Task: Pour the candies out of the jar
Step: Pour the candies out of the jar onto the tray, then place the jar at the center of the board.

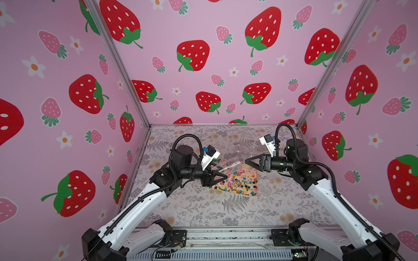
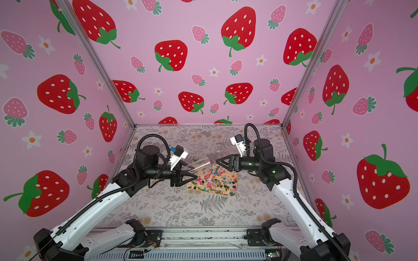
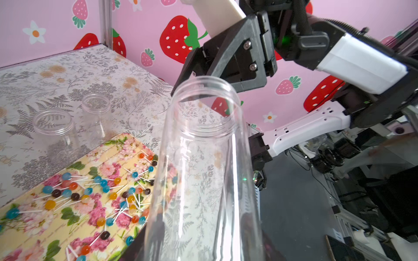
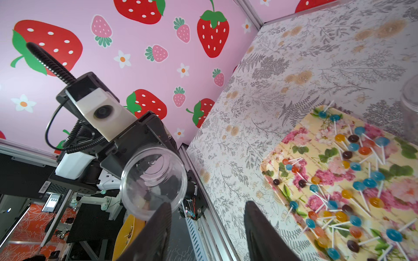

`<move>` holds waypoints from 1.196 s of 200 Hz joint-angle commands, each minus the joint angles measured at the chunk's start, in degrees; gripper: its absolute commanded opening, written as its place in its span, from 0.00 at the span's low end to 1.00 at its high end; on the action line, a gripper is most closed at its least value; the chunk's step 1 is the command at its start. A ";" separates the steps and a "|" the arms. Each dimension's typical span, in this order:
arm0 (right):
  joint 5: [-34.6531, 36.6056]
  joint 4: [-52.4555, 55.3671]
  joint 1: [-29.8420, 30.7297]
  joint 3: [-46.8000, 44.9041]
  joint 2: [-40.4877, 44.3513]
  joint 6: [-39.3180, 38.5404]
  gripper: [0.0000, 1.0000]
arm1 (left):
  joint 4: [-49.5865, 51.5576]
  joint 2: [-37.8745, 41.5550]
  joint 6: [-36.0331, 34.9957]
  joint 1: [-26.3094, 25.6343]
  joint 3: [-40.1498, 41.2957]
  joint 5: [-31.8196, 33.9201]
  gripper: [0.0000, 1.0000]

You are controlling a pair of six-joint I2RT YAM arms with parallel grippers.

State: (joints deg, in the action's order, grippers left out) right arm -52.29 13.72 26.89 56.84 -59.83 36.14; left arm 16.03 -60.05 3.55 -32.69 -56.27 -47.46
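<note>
In both top views, the left gripper point(image 1: 222, 176) sits just left of the picture's centre, clamped tight on the base of a tall, clear plastic jar point(image 1: 228, 164). The jar lies tilted. Its long axis runs rightward and slightly up the frame, and its mouth faces the right gripper point(image 1: 247, 161), which hovers just beside that mouth. Below the jar, a yellow rectangular tray printed with pink flowers point(image 1: 233, 193) rests on the table. The candies point(image 1: 237, 180), tiny lollipops with blue, orange, red and dark heads on white sticks, lie scattered across it.

In the left wrist view, the jar point(image 3: 203, 158) is seen lengthwise from base to mouth and looks empty. The right gripper point(image 3: 187, 76) stands just beyond its rim. The candies point(image 3: 101, 194) cover the tray point(image 3: 126, 135) beside the jar.

The right wrist view looks straight into the jar's round mouth point(image 4: 153, 178). The right gripper point(image 4: 208, 203) shows two dark fingers spread apart, holding nothing. One finger overlaps the rim, and contact cannot be told. The candies point(image 4: 352, 176) lie on the tray point(image 4: 271, 180), apart from the jar.

The pouring looks finished. The left arm alone carries the jar, and the right arm is nearer its mouth.
</note>
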 commanded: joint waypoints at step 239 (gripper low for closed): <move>-3.13 5.00 9.81 7.04 -5.09 -7.90 0.27 | 0.70 -4.11 -3.53 0.52 -3.19 -14.86 0.51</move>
State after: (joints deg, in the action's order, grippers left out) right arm -54.57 17.56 36.23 61.82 -64.03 30.48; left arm 15.33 -64.12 2.24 -32.45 -56.64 -59.64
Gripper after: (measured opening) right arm 0.314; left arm 0.565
